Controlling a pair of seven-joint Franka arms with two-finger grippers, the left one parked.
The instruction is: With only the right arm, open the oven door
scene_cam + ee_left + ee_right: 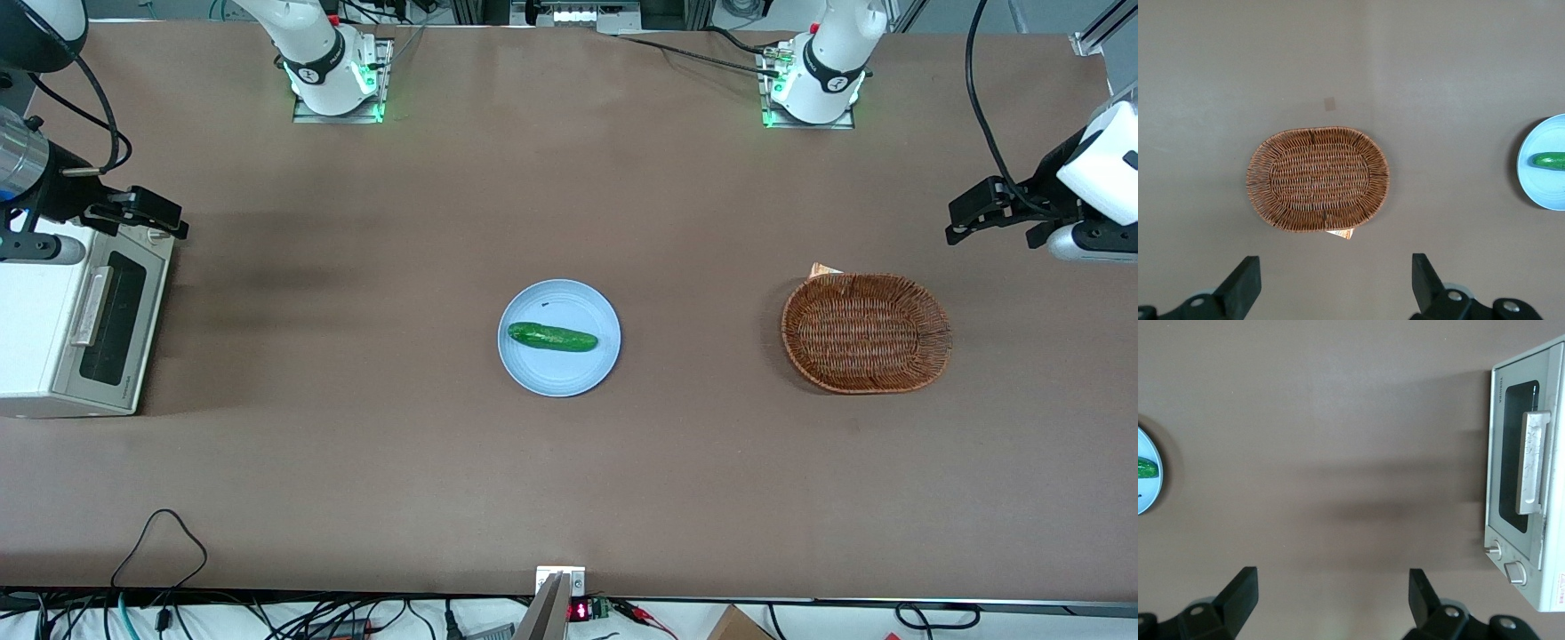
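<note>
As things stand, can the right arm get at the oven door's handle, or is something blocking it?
Probably yes. The gripper hangs open above the oven's upper edge, the end farther from the front camera. The oven door is shut, its handle exposed, and only bare table lies before it. The plate sits well away.

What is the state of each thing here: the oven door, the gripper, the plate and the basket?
Oven door: shut, handle untouched.
Gripper: open, empty, above the oven's edge farther from the front camera.
Plate: holds one cucumber.
Basket: upright, nothing seen in it.
</note>
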